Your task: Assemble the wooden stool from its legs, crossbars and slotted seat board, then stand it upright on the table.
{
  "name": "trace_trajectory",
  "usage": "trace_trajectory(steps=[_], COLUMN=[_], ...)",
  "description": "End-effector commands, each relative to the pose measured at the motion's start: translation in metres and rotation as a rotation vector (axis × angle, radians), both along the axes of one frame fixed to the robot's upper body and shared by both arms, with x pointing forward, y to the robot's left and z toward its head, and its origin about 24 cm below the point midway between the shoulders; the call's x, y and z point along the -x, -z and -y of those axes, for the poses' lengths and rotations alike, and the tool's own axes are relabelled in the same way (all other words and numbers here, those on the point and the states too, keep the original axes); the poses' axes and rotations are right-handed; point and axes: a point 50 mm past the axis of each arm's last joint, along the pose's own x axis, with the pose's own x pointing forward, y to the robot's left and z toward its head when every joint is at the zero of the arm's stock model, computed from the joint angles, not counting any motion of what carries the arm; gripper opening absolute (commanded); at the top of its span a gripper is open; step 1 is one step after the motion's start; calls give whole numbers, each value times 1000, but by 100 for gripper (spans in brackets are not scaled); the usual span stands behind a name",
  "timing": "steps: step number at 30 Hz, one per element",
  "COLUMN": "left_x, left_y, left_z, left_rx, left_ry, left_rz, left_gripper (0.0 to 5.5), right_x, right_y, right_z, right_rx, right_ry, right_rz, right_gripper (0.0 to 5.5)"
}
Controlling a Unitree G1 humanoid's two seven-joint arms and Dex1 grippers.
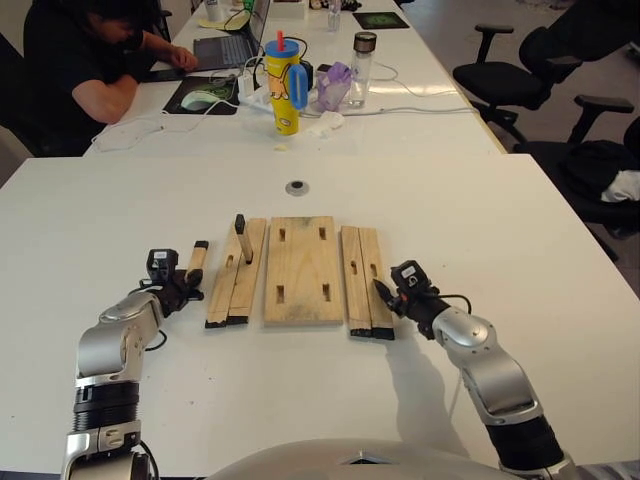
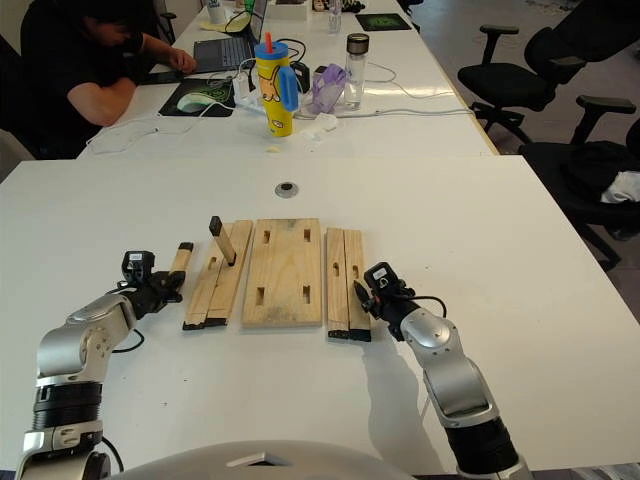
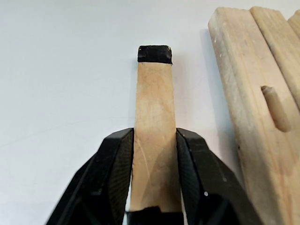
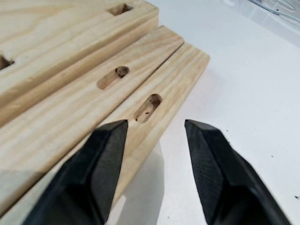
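Note:
The slotted seat board (image 1: 303, 270) lies flat mid-table. To its left lie two legs (image 1: 232, 280) side by side, with a short black-tipped piece (image 1: 241, 238) standing up from them. Two more legs (image 1: 365, 282) lie on the board's right. A short crossbar (image 3: 153, 93) with a black end lies on the table left of the left-hand legs, and my left gripper (image 3: 154, 133) is shut on its near end. My right gripper (image 4: 157, 129) is open, low over the middle of the outermost right leg (image 4: 159, 89), one finger on each side of its outer edge.
A round grommet (image 1: 297, 187) sits in the table behind the board. On the table beyond stand a yellow cup (image 1: 283, 88) and a bottle (image 1: 362, 65). Office chairs (image 1: 520, 80) stand off to the right. White tabletop surrounds the parts.

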Motion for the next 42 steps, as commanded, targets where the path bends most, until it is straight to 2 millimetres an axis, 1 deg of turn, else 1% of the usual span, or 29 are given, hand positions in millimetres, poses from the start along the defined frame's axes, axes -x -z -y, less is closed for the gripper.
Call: trace_trajectory(steps=[1,4,6,8,10,11,14,17,18,19,20,21,22,23,25,26,27,28,29,30,31,32,34,36,40,42], left_x=[15,13,11,10,5,0,-14,-21,-24,-29,-35,-40,-44,-45,-42,-39,-36,-34,-32,-31,-29,-28,-26,-25,-23,-21], left_y=[26,25,25,22,15,8,-18,-34,-44,-59,-78,-98,-124,-152,-201,-218,-228,-233,-234,-232,-224,-215,-194,-181,-169,-164], left_z=[7,9,10,10,10,10,7,2,1,-1,-2,-3,-1,5,26,40,53,67,85,97,113,125,141,147,153,157], left_rx=[57,66,72,81,84,81,97,80,75,57,40,22,-40,-142,-322,-365,-388,-400,-395,-389,-371,-369,-368,-351,-312,-294], left_ry=[-18,-19,-20,-25,-22,-28,-51,-66,-67,-67,-61,-51,-14,39,160,220,273,332,403,454,522,570,644,668,705,736], left_rz=[-127,-118,-115,-95,-38,14,201,273,319,386,476,566,675,790,997,1080,1135,1165,1180,1183,1173,1152,1107,1072,1049,1041], left_gripper=[131,131,131,131,131,131,131,131,131,131,131,131,131,131,131,131,131,131,131,131,131,131,131,131,131,131], right_x=[0,-8,-12,-15,-15,-17,-28,-37,-40,-42,-45,-47,-48,-50,-52,-51,-49,-46,-42,-38,-34,-31,-29,-30,-30,-30], right_y=[26,27,26,24,20,15,-13,-41,-52,-62,-70,-75,-78,-80,-85,-90,-95,-101,-110,-118,-128,-135,-149,-155,-160,-165], right_z=[28,36,38,35,28,25,20,16,16,17,18,20,20,19,16,12,8,2,-5,-9,-14,-17,-19,-18,-15,-13], right_rx=[145,146,143,115,72,47,-69,-148,-189,-226,-266,-292,-347,-390,-508,-594,-663,-735,-863,-950,-1034,-1095,-1185,-1241,-1265,-1308], right_ry=[70,76,52,19,-22,-27,25,45,53,77,101,120,138,156,173,153,124,76,19,-29,-89,-131,-185,-193,-191,-188], right_rz=[-165,-178,-178,-175,-150,-113,88,234,287,333,367,387,380,380,358,340,321,299,267,246,231,219,206,185,145,139], right_gripper=[225,225,225,225,225,225,225,225,225,225,225,225,225,225,225,225,225,225,243,251,269,281,316,345,402,433])
